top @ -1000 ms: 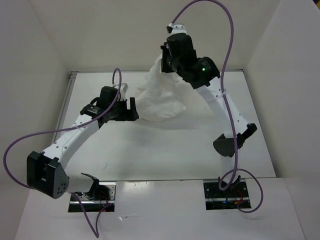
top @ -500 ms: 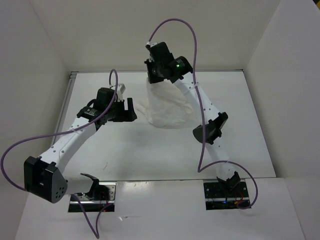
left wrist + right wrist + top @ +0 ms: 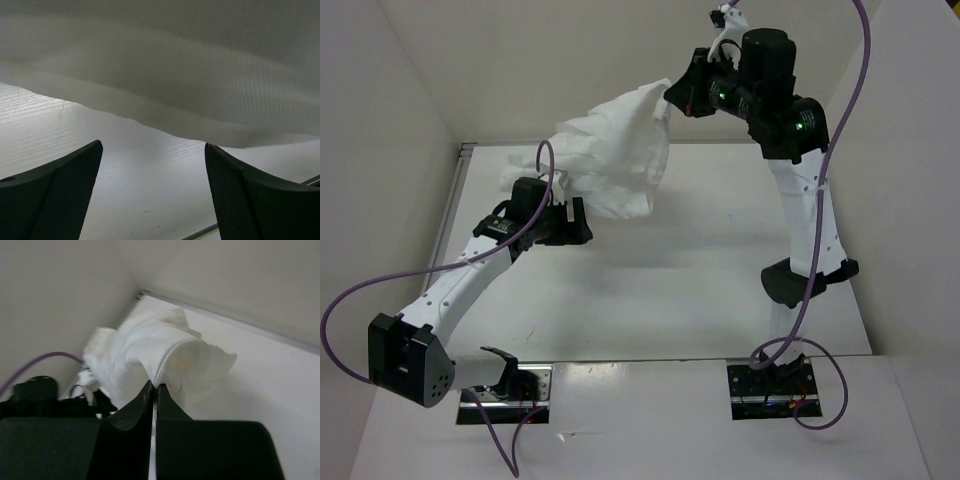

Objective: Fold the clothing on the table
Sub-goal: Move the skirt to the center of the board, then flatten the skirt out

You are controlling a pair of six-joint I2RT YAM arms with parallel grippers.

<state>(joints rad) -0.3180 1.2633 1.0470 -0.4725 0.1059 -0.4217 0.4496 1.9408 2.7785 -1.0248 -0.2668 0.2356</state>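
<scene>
Two claws are catalogued, with one garment between them.

1. Right gripper [image 3: 672, 95]: the fingers are pressed together and clamped on a ribbed edge of the clothing [image 3: 615, 150]. The claw is held high above the far side of the table [image 3: 670, 290], pointing left.

2. Left gripper [image 3: 582, 218]: the fingers are spread wide apart, and nothing is held or touched. The claw is held low over the left half of the table. In the left wrist view the garment's lower edge is seen hanging just above and ahead of the fingertips, clear of the table surface there.

3. Clothing: white and crumpled, it is stretched from the right claw down and leftward, and its lower part is draped above the left claw. Whether its far-left end touches the table cannot be told.

Changes against the frame half a second earlier:
- The right claw is found higher and further right.
- The garment, then hung straight down with its lower edge near the table's middle, is now drawn out sideways to the left.
- The left claw is found in almost the same spot, equally wide open.
</scene>
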